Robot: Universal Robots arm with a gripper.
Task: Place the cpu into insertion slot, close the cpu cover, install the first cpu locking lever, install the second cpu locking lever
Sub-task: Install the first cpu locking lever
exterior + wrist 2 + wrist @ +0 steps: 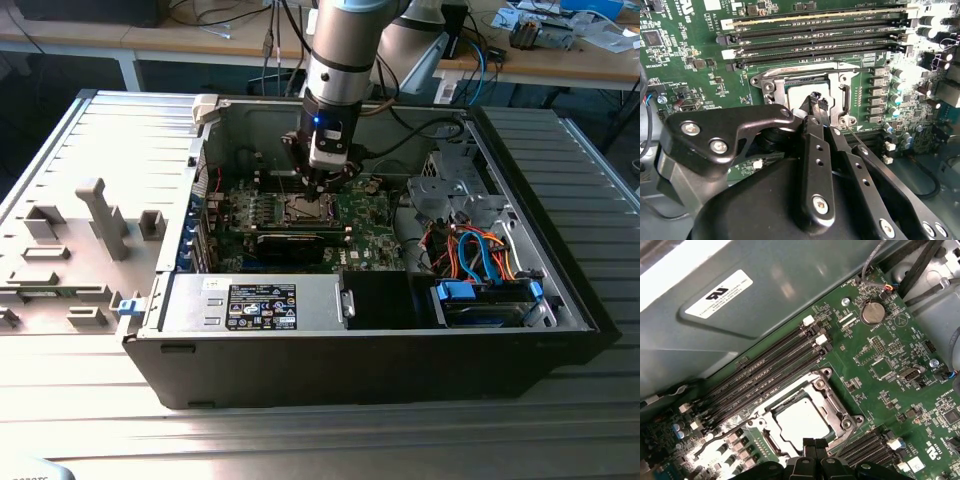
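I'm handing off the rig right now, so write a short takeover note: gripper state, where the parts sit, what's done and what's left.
Gripper: shut, holding nothing, tips at the socket's edge.
Silvery-grey square cpu: already seated in the silver-rimmed insertion slot on the green motherboard.
Thin silver cpu cover frame: lying down around the chip in both wrist views.
Done: cpu placed, cover looks closed.
Left: both locking levers; I cannot tell whether either is latched.

cpu cover (832, 75) | near edge hidden by gripper (816, 100) | levers indistinct

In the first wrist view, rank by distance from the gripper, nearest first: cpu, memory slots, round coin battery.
1. cpu, in its socket right at the gripper tips.
2. memory slots, just beyond the socket.
3. coin battery, at the board's far corner.
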